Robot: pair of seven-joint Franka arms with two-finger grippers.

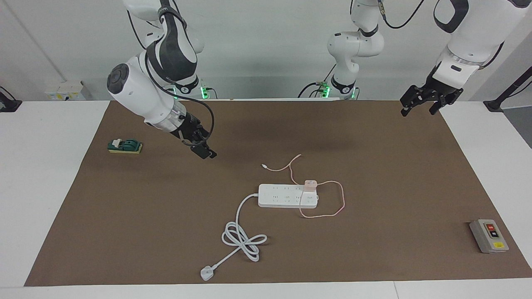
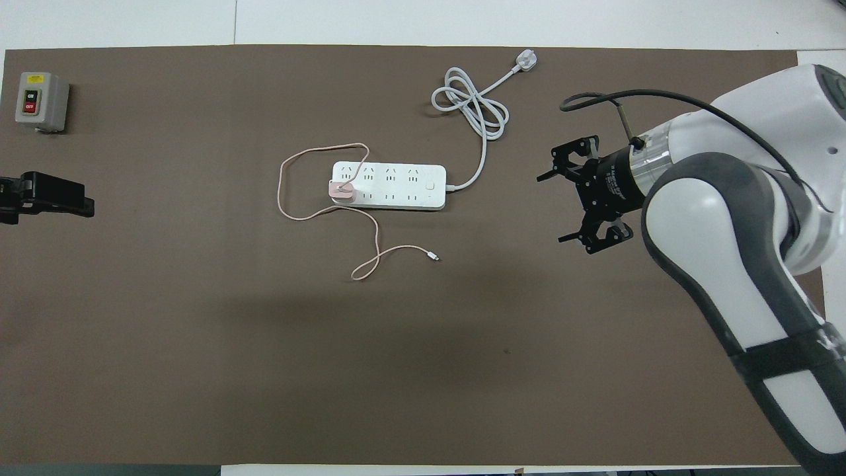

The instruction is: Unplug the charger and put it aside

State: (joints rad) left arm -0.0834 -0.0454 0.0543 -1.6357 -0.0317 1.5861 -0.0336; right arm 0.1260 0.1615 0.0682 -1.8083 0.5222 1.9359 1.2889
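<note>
The charger [image 1: 310, 185] [image 2: 342, 190] is a small pale pink cube plugged into the white power strip [image 1: 282, 196] [image 2: 390, 186], at the strip's end toward the left arm. Its thin pink cable [image 1: 343, 199] [image 2: 280, 188] loops on the mat and ends in a small connector [image 1: 264, 166] [image 2: 434, 257]. My right gripper [image 1: 204, 152] [image 2: 550, 209] hangs open over bare mat, apart from the strip on the right arm's side, holding nothing. My left gripper [image 1: 417, 111] [image 2: 63, 198] waits open over the mat's edge at the left arm's end.
The strip's thick white cord [image 1: 243, 238] [image 2: 472, 106] lies coiled on the brown mat [image 1: 374, 257], ending in a plug [image 1: 206, 273] [image 2: 525, 61]. A grey switch box [image 1: 488, 236] [image 2: 39, 100] sits at the left arm's end. A green block [image 1: 124, 146] sits at the right arm's end.
</note>
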